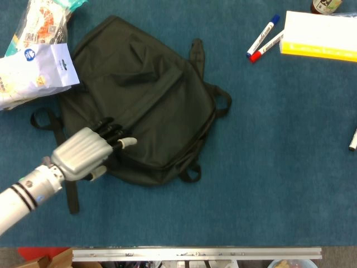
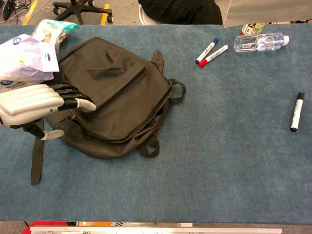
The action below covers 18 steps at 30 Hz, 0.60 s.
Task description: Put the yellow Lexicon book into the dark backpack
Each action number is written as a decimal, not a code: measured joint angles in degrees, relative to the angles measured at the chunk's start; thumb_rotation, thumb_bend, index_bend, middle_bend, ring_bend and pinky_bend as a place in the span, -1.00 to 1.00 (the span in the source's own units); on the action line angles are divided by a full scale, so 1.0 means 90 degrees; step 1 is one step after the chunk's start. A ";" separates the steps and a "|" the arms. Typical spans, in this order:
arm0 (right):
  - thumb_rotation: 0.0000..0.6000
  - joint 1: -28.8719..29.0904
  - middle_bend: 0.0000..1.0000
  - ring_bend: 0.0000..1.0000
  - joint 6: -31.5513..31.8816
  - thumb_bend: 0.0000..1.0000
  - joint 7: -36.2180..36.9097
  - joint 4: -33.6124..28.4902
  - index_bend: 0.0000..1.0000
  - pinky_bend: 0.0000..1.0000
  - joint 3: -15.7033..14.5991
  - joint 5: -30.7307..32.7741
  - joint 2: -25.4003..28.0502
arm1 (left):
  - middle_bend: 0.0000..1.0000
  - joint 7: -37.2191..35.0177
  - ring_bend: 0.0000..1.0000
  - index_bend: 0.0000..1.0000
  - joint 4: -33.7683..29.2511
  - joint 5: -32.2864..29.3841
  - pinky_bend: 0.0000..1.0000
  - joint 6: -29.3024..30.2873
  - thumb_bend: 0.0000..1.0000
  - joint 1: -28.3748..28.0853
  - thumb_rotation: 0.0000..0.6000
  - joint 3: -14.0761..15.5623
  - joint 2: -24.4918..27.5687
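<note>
The dark backpack (image 1: 150, 95) lies flat at the left-middle of the blue table, its zip line running along the lower edge. My left hand (image 1: 89, 153) hovers over the backpack's lower left corner, fingers spread toward the zip, with nothing in it; in the chest view the left hand (image 2: 34, 105) covers that corner of the backpack (image 2: 117, 92). The yellow Lexicon book (image 1: 321, 36) is up at the top right, lifted off the table. In the chest view only the book's (image 2: 268, 10) grey underside shows, at the top edge. My right hand is out of frame.
Snack bags (image 1: 33, 56) lie at the far left beside the backpack. A blue and a red marker (image 2: 210, 48) and a water bottle (image 2: 261, 41) lie at the back right. A black marker (image 2: 296, 112) lies at the right. A loose strap (image 2: 36, 156) trails at the front left.
</note>
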 measured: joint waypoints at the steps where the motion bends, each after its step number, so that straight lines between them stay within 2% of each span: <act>1: 1.00 -0.0006 0.56 0.32 0.0000 -0.35 0.0002 -0.0007 0.64 0.33 0.0006 -0.0002 0.0006 | -0.78 0.0049 -0.80 -0.78 0.0056 -0.0035 -0.86 -0.0048 -0.40 -0.0034 1.00 0.0001 -0.0112; 6: 1.00 -0.0038 0.56 0.32 0.0003 -0.35 0.0035 -0.0057 0.64 0.33 0.0021 -0.0030 0.0024 | -0.83 0.0320 -0.82 -0.87 0.0397 -0.0345 -0.86 -0.0240 -0.40 -0.0171 1.00 -0.0025 -0.0733; 11: 1.00 -0.0083 0.56 0.32 -0.0007 -0.35 0.0065 -0.0085 0.64 0.33 0.0033 -0.0028 0.0036 | -0.99 0.0638 -0.98 -0.99 0.0775 -0.0665 -0.86 -0.0384 -0.41 -0.0260 1.00 -0.0020 -0.1221; 18: 1.00 -0.0162 0.56 0.32 0.0025 -0.35 0.0139 -0.0092 0.65 0.33 0.0061 -0.0002 0.0040 | -1.00 0.0785 -0.99 -1.00 0.1192 -0.1019 -0.86 -0.0365 -0.41 -0.0301 1.00 -0.0026 -0.1720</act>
